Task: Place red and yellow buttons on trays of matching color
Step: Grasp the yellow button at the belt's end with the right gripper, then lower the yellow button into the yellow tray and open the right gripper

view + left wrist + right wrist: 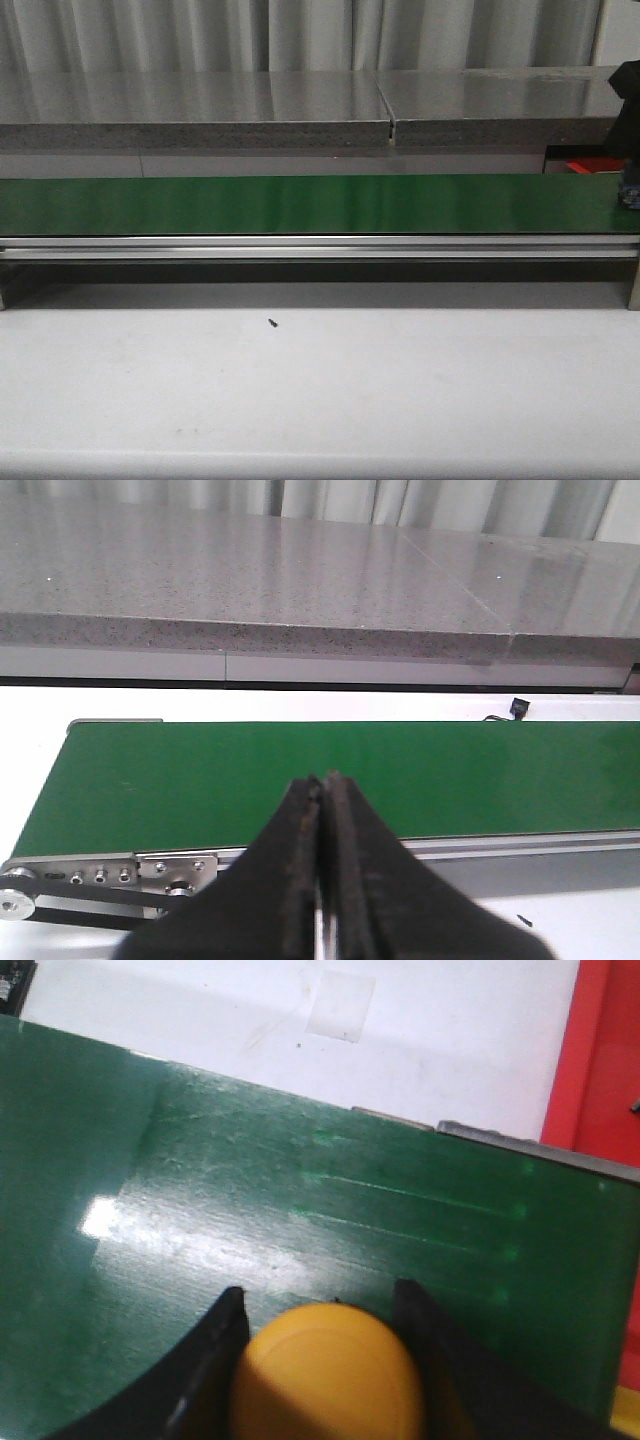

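Broadly, the white table (320, 390) fills the lower half of the front view, and across it runs the long green conveyor belt (300, 205) on its aluminium frame (320, 248), with a grey stone counter (190, 105) behind it and pale curtains at the back. On the left arm's side the belt ends at a roller (15, 905) and a bolted metal plate, seen in the left wrist view; at the opposite end, the right wrist view shows a red tray (600, 1070) just past the belt's edge, and a sliver of yellow at the frame's lower corner, too small to identify. The right arm shows in the front view only as a dark shape (628, 110) at the far right, above the belt's end. The left gripper (322, 810) is held back from the belt, pointing nearly level toward it, with its two black fingers pressed together and nothing between them. The right gripper (320, 1310) sits low over the belt, its fingers clasping the yellow button (325, 1370) on either side; whether the button touches the belt cannot be told. A tiny dark speck (272, 322) lies on the table in front of the conveyor.
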Motion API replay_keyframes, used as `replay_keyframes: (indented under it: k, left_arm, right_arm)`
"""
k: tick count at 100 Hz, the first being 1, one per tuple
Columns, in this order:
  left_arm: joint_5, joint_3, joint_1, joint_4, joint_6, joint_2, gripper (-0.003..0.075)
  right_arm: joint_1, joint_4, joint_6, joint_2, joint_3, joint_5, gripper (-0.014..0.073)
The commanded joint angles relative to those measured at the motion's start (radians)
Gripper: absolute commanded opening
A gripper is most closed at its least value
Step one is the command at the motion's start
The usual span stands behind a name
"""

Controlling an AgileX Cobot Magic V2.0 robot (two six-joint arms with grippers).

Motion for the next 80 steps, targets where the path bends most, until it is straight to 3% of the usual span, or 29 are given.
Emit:
replay_keyframes:
  k: [1, 19, 46, 66, 80]
  left_arm:
    - [-0.047, -0.028, -0.007, -0.015, -0.001, 0.002, -0.0019]
    - [-0.047, -0.028, -0.007, -0.015, -0.001, 0.002, -0.0019]
    - [-0.047, -0.028, -0.007, -0.015, -0.001, 0.002, -0.0019]
    - [-0.047, -0.028, -0.007, -0.015, -0.001, 0.002, -0.0019]
    - [-0.047, -0.028, -0.007, -0.015, -0.001, 0.002, -0.0019]
  right_arm:
    - [-0.005, 0.03, 0.013, -0.07, -0.032, 0.001, 0.0068]
    - [-0.076, 0.03, 0.073, -0.158, -0.032, 0.067, 0.0068]
    - [-0.337, 0.03, 0.181, -0.276, -0.032, 0.217, 0.0068]
    - [-0.495, 0.03, 0.23, -0.293, -0.03, 0.194, 0.0068]
    - [-0.539, 0.03, 0.244, -0.252, -0.016, 0.179, 0.0068]
